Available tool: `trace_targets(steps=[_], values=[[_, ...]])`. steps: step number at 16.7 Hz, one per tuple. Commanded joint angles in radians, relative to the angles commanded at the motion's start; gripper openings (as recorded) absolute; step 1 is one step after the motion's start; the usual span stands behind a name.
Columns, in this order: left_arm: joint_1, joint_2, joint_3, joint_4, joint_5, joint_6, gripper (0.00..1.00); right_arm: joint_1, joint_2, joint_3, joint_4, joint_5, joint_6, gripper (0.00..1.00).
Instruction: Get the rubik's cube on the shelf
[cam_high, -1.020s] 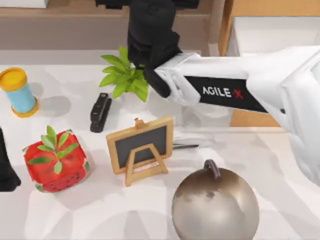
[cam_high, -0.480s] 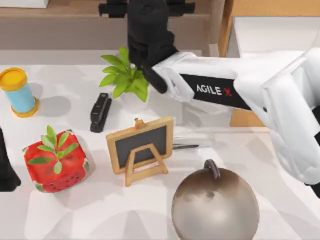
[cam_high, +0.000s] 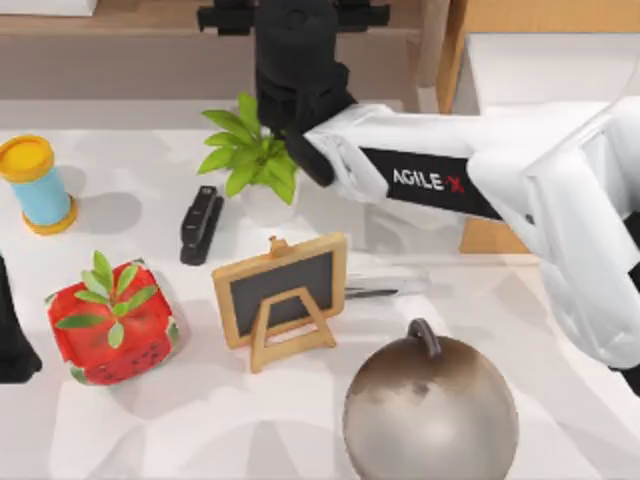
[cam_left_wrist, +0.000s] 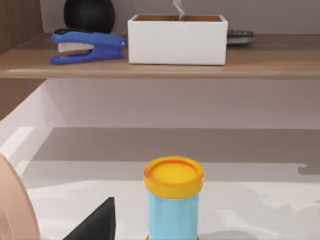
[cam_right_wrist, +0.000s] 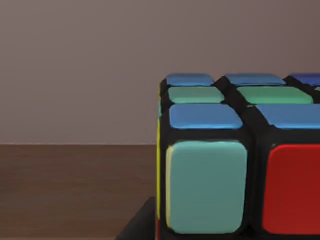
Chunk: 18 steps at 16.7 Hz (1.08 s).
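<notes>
Shelf (cam_high: 120, 45): behind the tabletop (cam_high: 560, 420), along its back edge.
Right gripper (cam_high: 290, 20): over the shelf top.
Rubik's cube (cam_right_wrist: 235, 160): on the shelf board, at the right gripper.
Plant (cam_high: 250, 150): before the shelf.
Stapler (cam_high: 200, 224): left of plant.
Chalkboard (cam_high: 282, 292): before plant.
Spool (cam_high: 36, 185): far left.
Strawberry box (cam_high: 112, 325): before spool.
Left gripper (cam_high: 12, 340): left edge, beside strawberry box.

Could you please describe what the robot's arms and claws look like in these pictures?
The right arm has glossy white, rounded shell segments, with a black panel bearing white "AGILE" lettering and a red X. Its wrist and the right claw are matte black and blocky. The left claw, at the table's left edge, is black too.
</notes>
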<state>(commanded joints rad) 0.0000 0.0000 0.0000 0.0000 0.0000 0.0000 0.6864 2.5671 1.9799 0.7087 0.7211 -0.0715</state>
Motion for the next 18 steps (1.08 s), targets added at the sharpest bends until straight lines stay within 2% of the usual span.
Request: trace_targets(steps=[5, 15, 18], values=[[0.000, 0.000, 0.000, 0.000, 0.000, 0.000, 1.00, 0.000, 0.000, 0.000, 0.000, 0.000, 0.000, 0.98], [0.000, 0.000, 0.000, 0.000, 0.000, 0.000, 1.00, 0.004, 0.000, 0.000, 0.000, 0.000, 0.000, 1.00], [0.000, 0.000, 0.000, 0.000, 0.000, 0.000, 1.00, -0.002, -0.039, -0.063, 0.061, -0.034, -0.060, 1.00]])
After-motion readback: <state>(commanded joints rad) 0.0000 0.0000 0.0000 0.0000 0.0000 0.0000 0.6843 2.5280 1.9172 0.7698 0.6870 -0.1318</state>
